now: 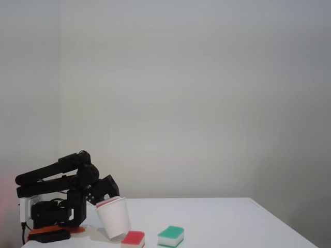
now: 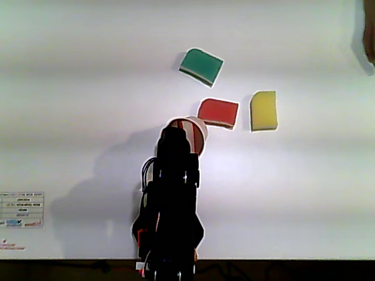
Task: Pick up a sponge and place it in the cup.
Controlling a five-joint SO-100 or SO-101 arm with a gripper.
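The white paper cup point(image 1: 115, 219) stands just in front of the arm's base and leans a little to the left in the fixed view. Red and white show in the cup's point(image 2: 200, 130) mouth in the other view, and a pink strip lies along its rim, which looks like a red sponge point(image 2: 186, 125) at the opening. My black gripper point(image 1: 106, 195) hangs right over that rim, and its fingers are hidden by the arm point(image 2: 176, 175). A second red-topped sponge point(image 1: 133, 238) point(image 2: 218, 112) lies on the table beside the cup.
A green-topped sponge point(image 1: 170, 236) point(image 2: 201, 66) and a yellow sponge point(image 2: 263, 110) lie beyond the cup. A printed label point(image 2: 22, 209) is stuck on the table left of the arm. The table's right edge point(image 1: 282, 225) runs diagonally.
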